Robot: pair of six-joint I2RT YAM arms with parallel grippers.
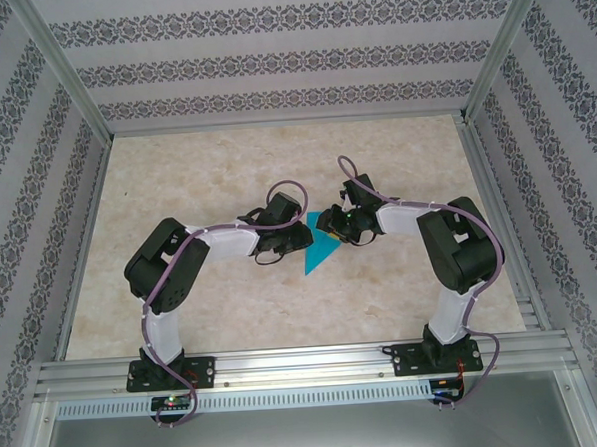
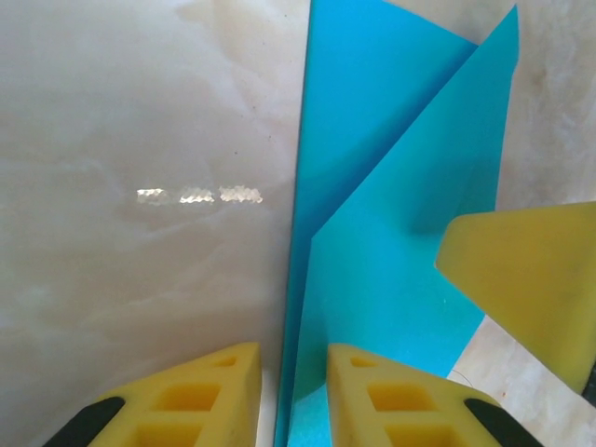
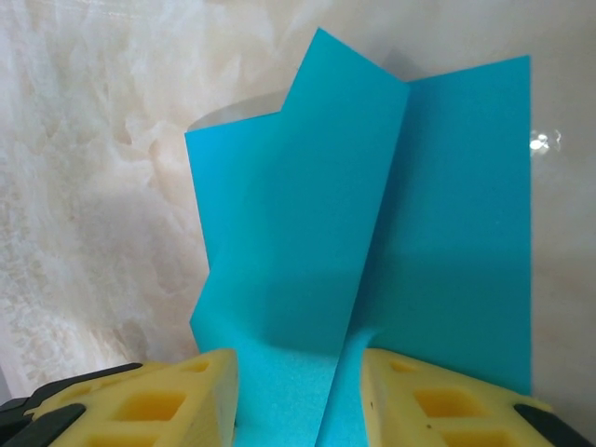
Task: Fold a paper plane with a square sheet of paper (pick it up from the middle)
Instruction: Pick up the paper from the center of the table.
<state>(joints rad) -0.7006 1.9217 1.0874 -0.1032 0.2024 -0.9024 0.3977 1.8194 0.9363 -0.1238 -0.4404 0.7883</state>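
The square sheet of paper (image 1: 321, 250) is bright cyan-blue and lies partly folded at mid-table, looking like a pointed triangle from above. My left gripper (image 1: 297, 234) sits at its left edge and my right gripper (image 1: 341, 227) at its right. In the left wrist view the paper (image 2: 400, 186) has a diagonal flap, and its straight left edge runs between the left gripper (image 2: 293, 396) jaws, which stand narrow with a gap still visible. A yellow fingertip (image 2: 531, 279) of the right gripper rests on the sheet. In the right wrist view the right gripper (image 3: 298, 400) straddles the creased paper (image 3: 372, 214), jaws apart.
The marble-patterned tabletop (image 1: 225, 167) is boxed in by patterned walls (image 1: 270, 70) and aluminium posts. A metal rail (image 1: 306, 363) runs along the near edge at the arm bases. Bare tabletop lies to the left, right and behind the paper.
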